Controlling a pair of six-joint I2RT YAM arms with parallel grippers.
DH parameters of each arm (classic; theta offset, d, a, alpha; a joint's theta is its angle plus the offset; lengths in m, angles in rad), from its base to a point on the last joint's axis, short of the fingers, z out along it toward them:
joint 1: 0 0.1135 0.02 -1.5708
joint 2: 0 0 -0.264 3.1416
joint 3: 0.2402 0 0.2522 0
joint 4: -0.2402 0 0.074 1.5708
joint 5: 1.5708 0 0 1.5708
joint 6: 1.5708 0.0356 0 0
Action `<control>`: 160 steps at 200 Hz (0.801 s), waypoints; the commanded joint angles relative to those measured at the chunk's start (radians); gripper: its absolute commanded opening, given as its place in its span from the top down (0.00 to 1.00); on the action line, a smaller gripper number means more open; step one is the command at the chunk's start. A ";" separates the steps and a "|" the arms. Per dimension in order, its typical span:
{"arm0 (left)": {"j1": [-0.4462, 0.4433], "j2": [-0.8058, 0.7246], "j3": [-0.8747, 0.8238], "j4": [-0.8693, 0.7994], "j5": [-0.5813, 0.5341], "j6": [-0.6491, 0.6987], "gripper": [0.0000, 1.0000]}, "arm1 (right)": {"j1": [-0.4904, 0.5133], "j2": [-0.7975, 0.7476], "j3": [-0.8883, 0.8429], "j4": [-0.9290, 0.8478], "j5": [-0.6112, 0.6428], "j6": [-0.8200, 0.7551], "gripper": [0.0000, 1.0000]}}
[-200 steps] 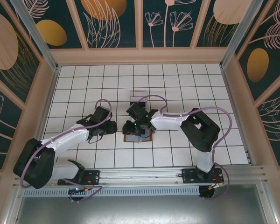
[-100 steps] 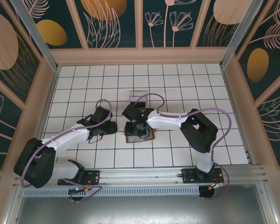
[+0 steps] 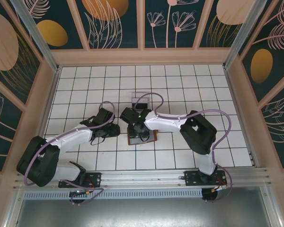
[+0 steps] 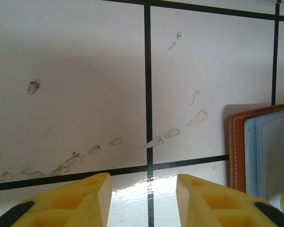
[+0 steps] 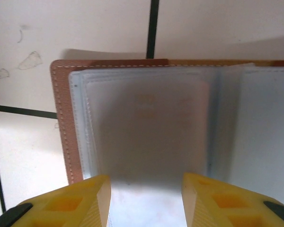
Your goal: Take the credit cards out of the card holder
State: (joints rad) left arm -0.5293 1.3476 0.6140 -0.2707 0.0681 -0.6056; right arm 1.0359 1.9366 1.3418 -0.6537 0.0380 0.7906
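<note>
The card holder (image 5: 64, 132) lies open on the tiled floor, its reddish-brown stitched edge framing frosted grey-blue sleeves. One of the credit cards (image 5: 151, 123) shows dimly through the front sleeve as a pale rectangle. My right gripper (image 5: 146, 198) hovers over that sleeve, open, with its yellow fingers apart over the sleeve's near end. From above, the right gripper (image 3: 138, 131) covers the card holder (image 3: 152, 138). My left gripper (image 4: 144, 198) is open over bare tile, just left of the card holder (image 4: 236, 151). In the top view, the left gripper (image 3: 116, 130) sits beside the holder's left side.
A small greyish clear tray (image 3: 141, 98) rests about two tiles beyond the card holder. Wooden walls (image 3: 47, 104) enclose the white tiled floor on three sides. The rail with both arm bases (image 3: 146, 178) runs along the near edge.
The right wrist has turned somewhat over the card holder. The left arm has stayed in place.
</note>
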 commanded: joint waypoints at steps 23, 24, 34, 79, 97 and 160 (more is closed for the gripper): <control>0.004 0.007 0.002 0.010 0.009 0.015 0.59 | 0.014 -0.037 -0.007 0.090 -0.018 -0.004 0.56; 0.004 0.006 0.001 0.010 0.009 0.015 0.59 | 0.013 -0.037 -0.008 0.094 -0.032 -0.005 0.56; 0.003 0.004 -0.001 0.010 0.007 0.015 0.59 | 0.012 -0.042 -0.015 0.127 -0.070 -0.001 0.56; 0.004 0.002 -0.001 0.010 0.009 0.011 0.59 | 0.003 -0.042 -0.050 0.214 -0.143 0.005 0.56; 0.004 -0.001 -0.002 0.010 0.006 0.012 0.59 | -0.006 -0.039 -0.072 0.239 -0.157 0.011 0.56; 0.003 0.003 0.001 0.008 0.007 0.015 0.59 | -0.015 -0.044 -0.101 0.177 -0.098 0.018 0.56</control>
State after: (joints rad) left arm -0.5293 1.3483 0.6140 -0.2657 0.0700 -0.6056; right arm 1.0237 1.9160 1.2564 -0.4065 -0.1139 0.7933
